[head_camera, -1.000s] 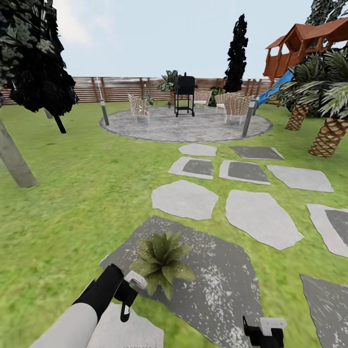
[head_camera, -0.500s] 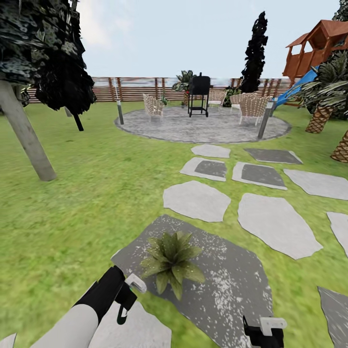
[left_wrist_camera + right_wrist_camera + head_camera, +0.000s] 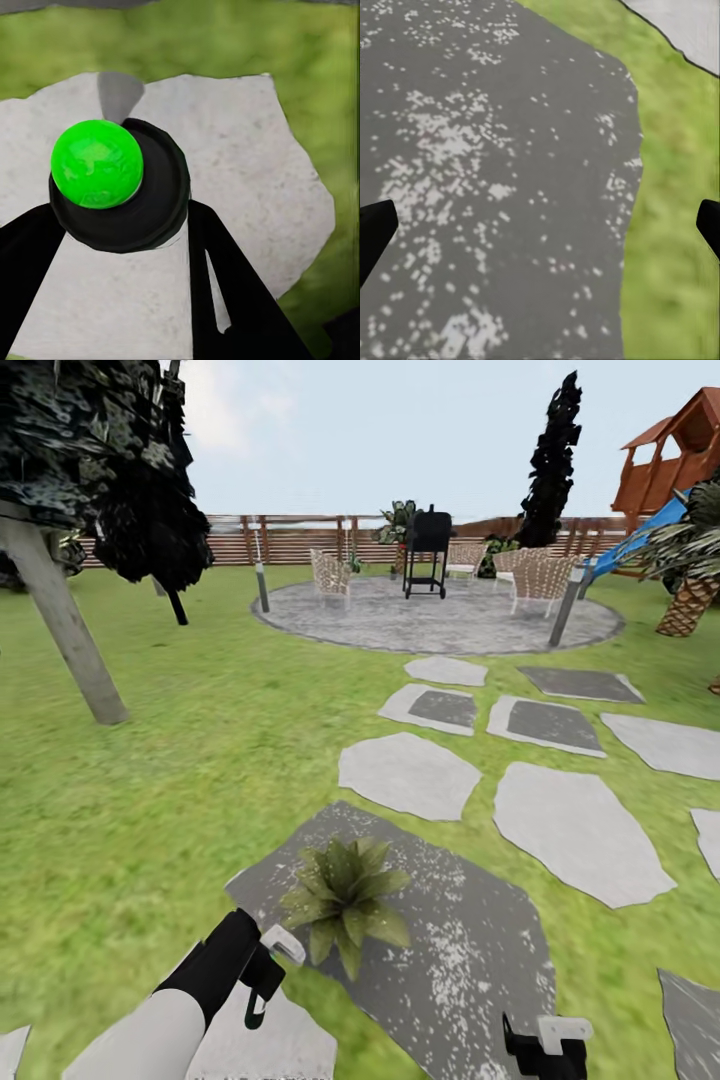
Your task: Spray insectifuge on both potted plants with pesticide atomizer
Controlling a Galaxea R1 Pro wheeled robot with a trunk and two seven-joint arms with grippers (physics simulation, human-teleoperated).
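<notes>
A green lawn point(image 3: 200, 760) crossed by grey stepping stones point(image 3: 408, 773) runs to a round paved patio point(image 3: 440, 625) and slatted fence point(image 3: 300, 540). The left gripper point(image 3: 262, 982) pinches the pesticide atomizer point(image 3: 112, 187) just beside 1 potted plant point(image 3: 345, 890) on a dark speckled slab point(image 3: 470, 950); the right gripper point(image 3: 545, 1048) hangs spread wide over that slab.
</notes>
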